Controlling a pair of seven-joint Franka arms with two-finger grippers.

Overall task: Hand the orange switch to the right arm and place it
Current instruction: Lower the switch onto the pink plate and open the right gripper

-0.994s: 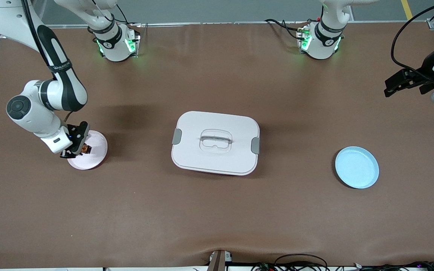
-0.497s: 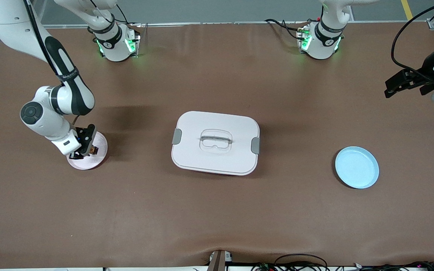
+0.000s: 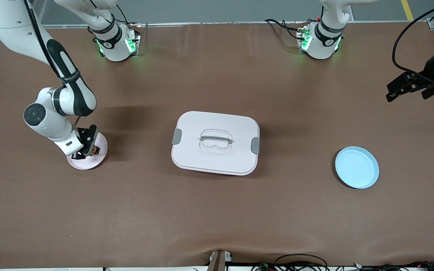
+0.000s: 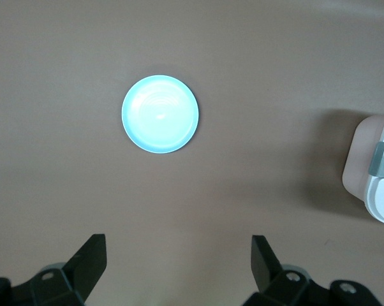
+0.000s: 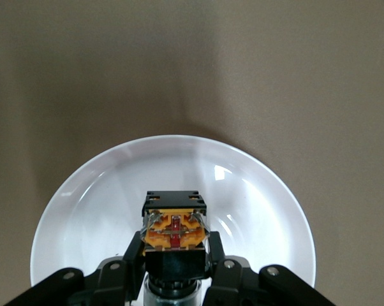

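Observation:
My right gripper [image 3: 89,149] is shut on the orange switch [image 5: 175,227], a small black block with an orange middle. It holds the switch low over the pink plate [image 3: 97,160] at the right arm's end of the table. In the right wrist view the plate [image 5: 83,210] looks white and fills the space under the switch. I cannot tell whether the switch touches the plate. My left gripper [image 3: 403,87] is open and empty, up in the air over the left arm's end of the table. In the left wrist view its fingertips [image 4: 93,255] stand wide apart.
A white lidded box [image 3: 215,142] with grey clasps sits at the table's middle. A light blue plate [image 3: 356,167] lies toward the left arm's end and shows in the left wrist view [image 4: 160,113]. Cables run along the table's near edge.
My right gripper has moved with the switch toward the table's middle and lower over the pink plate. My left gripper has shifted slightly.

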